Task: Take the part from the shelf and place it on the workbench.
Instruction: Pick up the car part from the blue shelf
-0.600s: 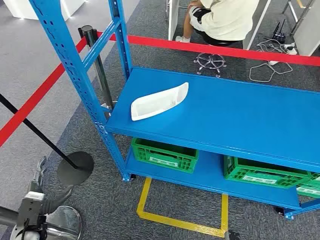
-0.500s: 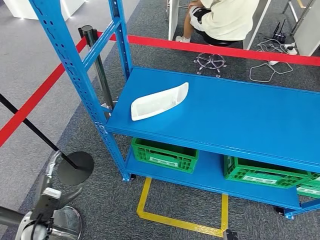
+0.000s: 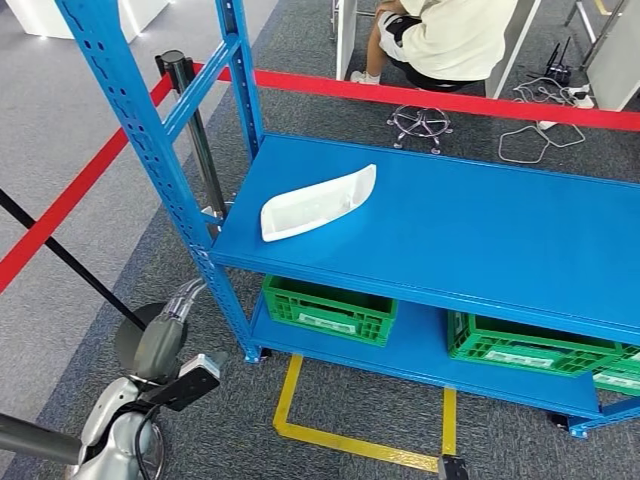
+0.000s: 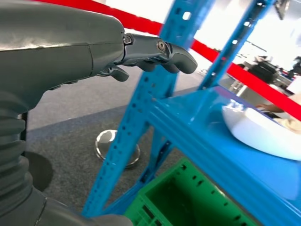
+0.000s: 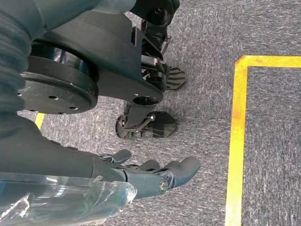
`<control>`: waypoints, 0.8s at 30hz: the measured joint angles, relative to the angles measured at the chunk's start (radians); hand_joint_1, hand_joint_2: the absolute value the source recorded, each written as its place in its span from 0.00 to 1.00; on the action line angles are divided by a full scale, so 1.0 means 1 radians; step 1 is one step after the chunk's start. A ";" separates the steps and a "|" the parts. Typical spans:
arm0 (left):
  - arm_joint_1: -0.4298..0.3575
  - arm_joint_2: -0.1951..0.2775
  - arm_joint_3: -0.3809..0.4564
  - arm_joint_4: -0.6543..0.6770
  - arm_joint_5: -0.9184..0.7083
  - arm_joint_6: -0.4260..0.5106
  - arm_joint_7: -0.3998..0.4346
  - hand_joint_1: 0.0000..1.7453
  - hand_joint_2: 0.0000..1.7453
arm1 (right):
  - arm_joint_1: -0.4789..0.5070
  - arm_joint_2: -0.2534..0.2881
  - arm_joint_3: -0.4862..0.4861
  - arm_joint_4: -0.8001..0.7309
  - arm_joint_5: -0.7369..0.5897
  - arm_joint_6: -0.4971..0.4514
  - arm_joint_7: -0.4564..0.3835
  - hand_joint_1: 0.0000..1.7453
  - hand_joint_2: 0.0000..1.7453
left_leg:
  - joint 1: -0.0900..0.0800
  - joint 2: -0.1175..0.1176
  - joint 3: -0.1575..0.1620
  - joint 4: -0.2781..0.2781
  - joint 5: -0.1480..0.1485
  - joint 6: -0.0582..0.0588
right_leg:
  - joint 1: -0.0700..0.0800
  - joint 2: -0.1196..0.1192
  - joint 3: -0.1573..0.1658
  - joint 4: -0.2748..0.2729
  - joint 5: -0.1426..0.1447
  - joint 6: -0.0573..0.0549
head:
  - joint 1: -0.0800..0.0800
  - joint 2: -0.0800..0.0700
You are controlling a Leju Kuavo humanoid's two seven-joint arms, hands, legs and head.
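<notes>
White part lies centre-frame on the blue shelf, untouched; left hand at lower left, fingers apart and empty; best to approach from above; right hand hangs empty, fingers apart.

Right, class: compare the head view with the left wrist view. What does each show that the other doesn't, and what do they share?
Head view alone: the seated person, the yellow floor tape outline and the shelf's full length. Left wrist view alone: the left hand close up, fingers extended, holding nothing. Shared: the white curved plastic part lying on the blue metal shelf, a green plastic crate beneath, and the red barrier tape.
</notes>
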 joint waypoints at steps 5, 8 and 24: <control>-0.023 0.001 -0.031 0.010 -0.007 0.001 0.010 0.00 1.00 | -0.003 0.000 0.000 0.000 0.003 0.000 0.002 0.00 1.00 | 0.000 0.000 0.000 0.000 0.000 0.000 | 0.000 0.000 0.000 0.000 0.000 0.000 | 0.000 0.000; -0.030 0.002 -0.040 0.013 -0.012 0.001 0.018 0.00 1.00 | -0.003 0.000 0.000 0.001 0.008 0.000 0.003 0.00 1.00 | 0.000 0.000 0.000 0.000 0.000 0.000 | 0.000 0.000 0.000 0.000 0.000 0.000 | 0.000 0.000; -0.075 -0.003 -0.077 0.015 -0.195 0.128 0.184 0.00 1.00 | -0.007 0.008 0.001 0.001 0.042 -0.008 0.011 0.00 1.00 | 0.006 0.009 0.029 -0.037 0.002 0.026 | -0.011 -0.022 -0.056 0.102 -0.055 0.031 | 0.011 0.000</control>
